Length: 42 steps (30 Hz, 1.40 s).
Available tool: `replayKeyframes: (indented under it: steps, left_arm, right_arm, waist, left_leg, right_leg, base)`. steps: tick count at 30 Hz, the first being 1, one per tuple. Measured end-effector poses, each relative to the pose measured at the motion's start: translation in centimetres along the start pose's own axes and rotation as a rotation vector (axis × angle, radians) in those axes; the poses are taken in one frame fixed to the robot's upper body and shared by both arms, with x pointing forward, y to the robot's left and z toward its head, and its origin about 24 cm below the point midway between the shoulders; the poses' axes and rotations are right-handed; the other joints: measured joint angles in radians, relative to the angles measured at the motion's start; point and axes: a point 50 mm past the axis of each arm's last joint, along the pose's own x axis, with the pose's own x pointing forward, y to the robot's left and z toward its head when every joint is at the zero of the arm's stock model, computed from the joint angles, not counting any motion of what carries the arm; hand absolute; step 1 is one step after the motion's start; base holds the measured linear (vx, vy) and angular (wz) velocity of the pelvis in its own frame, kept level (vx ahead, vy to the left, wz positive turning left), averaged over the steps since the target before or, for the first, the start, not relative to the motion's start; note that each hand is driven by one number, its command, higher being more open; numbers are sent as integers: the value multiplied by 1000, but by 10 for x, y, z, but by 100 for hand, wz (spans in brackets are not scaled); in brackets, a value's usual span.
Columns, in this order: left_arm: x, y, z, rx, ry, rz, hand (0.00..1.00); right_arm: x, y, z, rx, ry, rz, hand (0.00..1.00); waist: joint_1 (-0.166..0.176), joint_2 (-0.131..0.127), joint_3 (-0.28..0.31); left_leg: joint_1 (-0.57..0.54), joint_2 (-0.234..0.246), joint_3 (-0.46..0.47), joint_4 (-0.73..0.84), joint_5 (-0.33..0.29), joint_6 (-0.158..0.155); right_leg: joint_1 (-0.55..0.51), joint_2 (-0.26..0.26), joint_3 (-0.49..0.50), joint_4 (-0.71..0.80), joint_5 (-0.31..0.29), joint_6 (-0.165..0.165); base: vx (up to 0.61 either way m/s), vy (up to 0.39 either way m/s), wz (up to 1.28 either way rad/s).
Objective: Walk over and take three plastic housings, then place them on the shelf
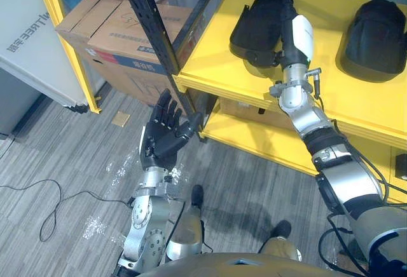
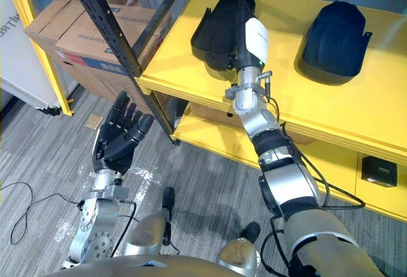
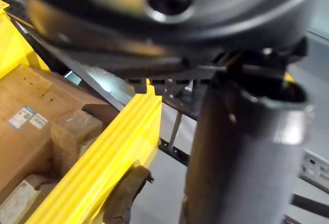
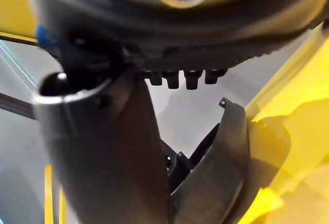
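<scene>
Two black plastic housings lie on the yellow shelf's top board (image 1: 213, 54). My right hand (image 1: 303, 35), with its white back cover, reaches onto the left housing (image 1: 254, 23). In the right wrist view that housing's curved rim (image 4: 218, 167) lies between the thumb (image 4: 103, 157) and the straight fingers (image 4: 180, 77). The other housing (image 1: 378, 32) rests untouched further right. My left hand (image 1: 162, 137) is raised over the floor, palm up and open, holding nothing, just left of the shelf's corner.
A black perforated upright (image 1: 149, 23) stands at the shelf's left corner. Cardboard boxes (image 1: 121, 42) sit behind it in a yellow frame. A lower yellow board (image 1: 254, 134) carries a small black box (image 2: 379, 171). A white panel (image 1: 32, 42) leans at the far left.
</scene>
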Motion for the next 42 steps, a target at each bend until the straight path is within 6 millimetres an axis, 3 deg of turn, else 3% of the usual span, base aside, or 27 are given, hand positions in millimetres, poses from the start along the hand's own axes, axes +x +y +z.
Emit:
replayKeyframes:
  steps: [12, 20, 24, 27, 29, 33, 36, 42]
  left_arm:
    - [8, -5, 4, -4, -26, -21, 100]
    - [7, -5, 4, -4, -30, -25, 100]
    - [6, -3, 8, -1, -46, -31, 100]
    - [3, -2, 19, 0, -86, -22, 100]
    - [2, 1, 25, 14, -112, -15, 100]
    - [2, 2, 26, 29, -106, -21, 100]
    - [3, 4, 27, 35, -104, -20, 100]
    - [3, 5, 24, 83, -61, -32, 100]
  right_arm:
    - [25, -22, 5, -72, 19, -83, 100]
    - [21, -27, 12, -59, -38, -109, 100]
    - [-6, -31, 23, 9, -143, -124, 100]
    - [-46, -29, 25, 103, -190, -80, 100]
    - [-79, -21, 23, 236, -159, 11, 100]
    - [-113, -21, 7, 362, -52, 34, 100]
    - [-125, -35, -7, 366, 13, -25, 100]
    - [-134, -44, -22, 292, 68, -57, 100]
  waist:
    - [13, 13, 69]
    - [8, 12, 69]
    - [-11, 10, 69]
    - [-40, -6, 61]
    - [-71, -39, 32]
    - [-91, -84, -27]
    - [-107, -101, -62]
    - [-128, -91, -122]
  left_leg:
    - [-4, -3, -8, 0, 1, 1]
    - [5, -2, 4, 0, 5, 2]
    - [30, -2, 19, 0, 5, 2]
    - [57, 3, 46, -1, -2, -1]
    - [70, 12, 84, -1, -12, -5]
    - [93, 24, 130, -2, -31, -12]
    - [110, 31, 149, -2, -35, -15]
    - [126, 40, 173, -5, -42, -17]
  right_leg:
    - [-32, -21, 1, 82, -46, 2]
    - [-40, -23, 16, 94, -58, 1]
    - [-18, -21, 23, 82, -57, 1]
    - [4, -11, 41, 51, -53, 6]
    - [7, 4, 67, 12, -31, 5]
    - [16, 20, 101, -31, -11, 5]
    - [21, 28, 120, -42, -5, 2]
    - [36, 40, 131, -67, 6, -6]
  base:
    - [-8, -2, 1]
    - [-2, -11, -4]
    - [-7, -13, -8]
    - [-13, -21, -21]
    - [-7, -21, -41]
    - [18, -25, -34]
    - [8, -21, -22]
    - [-34, -11, -8]
